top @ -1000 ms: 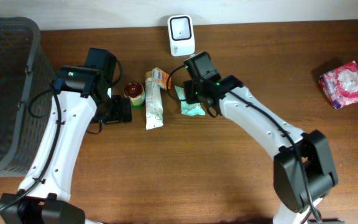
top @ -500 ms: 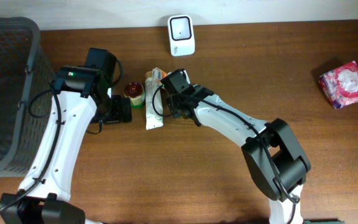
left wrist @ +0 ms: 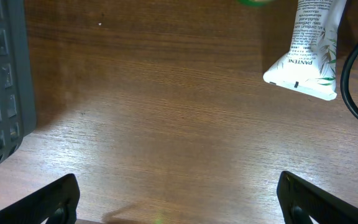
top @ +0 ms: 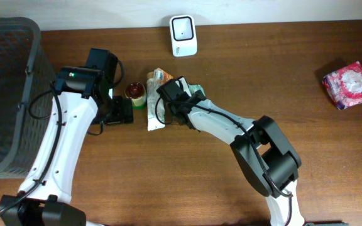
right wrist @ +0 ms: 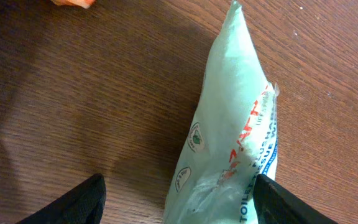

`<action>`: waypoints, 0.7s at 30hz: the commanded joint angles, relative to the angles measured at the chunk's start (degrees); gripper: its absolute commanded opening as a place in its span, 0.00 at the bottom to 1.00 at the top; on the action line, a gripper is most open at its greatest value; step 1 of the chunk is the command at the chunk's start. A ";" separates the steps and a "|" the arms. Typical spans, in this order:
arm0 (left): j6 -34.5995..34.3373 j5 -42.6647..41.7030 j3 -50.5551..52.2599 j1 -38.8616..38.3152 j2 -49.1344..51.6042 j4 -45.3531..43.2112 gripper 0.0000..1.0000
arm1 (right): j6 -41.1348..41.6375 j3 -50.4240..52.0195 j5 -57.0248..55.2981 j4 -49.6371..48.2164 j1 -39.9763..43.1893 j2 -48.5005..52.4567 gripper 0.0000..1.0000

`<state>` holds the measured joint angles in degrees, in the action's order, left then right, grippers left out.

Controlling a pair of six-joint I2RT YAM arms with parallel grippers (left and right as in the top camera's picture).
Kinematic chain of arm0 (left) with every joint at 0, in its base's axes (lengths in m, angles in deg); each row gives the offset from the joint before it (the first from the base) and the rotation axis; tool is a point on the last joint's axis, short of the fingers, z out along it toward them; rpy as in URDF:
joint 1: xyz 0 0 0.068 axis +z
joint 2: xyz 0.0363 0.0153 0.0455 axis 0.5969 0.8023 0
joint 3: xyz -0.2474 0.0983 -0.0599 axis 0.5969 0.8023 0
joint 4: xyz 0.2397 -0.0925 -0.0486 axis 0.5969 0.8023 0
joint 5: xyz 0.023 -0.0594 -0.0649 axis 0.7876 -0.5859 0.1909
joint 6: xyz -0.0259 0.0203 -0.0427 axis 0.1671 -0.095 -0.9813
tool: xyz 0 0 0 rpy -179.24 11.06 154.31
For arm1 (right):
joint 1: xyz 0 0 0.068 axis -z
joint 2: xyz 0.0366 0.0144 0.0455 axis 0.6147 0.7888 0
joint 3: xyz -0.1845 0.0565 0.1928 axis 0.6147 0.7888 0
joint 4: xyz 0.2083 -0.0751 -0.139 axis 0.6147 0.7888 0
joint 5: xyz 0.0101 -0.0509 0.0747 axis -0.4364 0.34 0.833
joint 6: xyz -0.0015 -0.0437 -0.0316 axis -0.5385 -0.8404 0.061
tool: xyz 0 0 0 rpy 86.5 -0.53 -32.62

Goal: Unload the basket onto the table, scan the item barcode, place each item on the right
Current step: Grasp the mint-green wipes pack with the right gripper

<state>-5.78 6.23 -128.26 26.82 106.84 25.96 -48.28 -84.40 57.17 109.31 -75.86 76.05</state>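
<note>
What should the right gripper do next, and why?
Probably lower and close the right gripper on the pale green plastic packet: its open jaws stand either side of the packet, which lies on the brown wooden table, not yet gripped.

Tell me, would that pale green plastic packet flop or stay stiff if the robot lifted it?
Probably floppy: the pale green packet looks like thin, wrinkled film pinched to a sealed end. Likely light for its size, if the partly visible word TOILET means tissue. The glossy film may be slippery.
</note>
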 commanded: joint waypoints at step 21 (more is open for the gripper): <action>-0.57 0.42 0.26 0.15 -0.85 0.04 0.99 | 7.63 0.63 57.29 6.95 24.28 -2.60 0.25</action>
<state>-5.78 6.23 -128.26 26.82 106.84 25.96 -42.05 -87.72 106.59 117.79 -53.89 75.24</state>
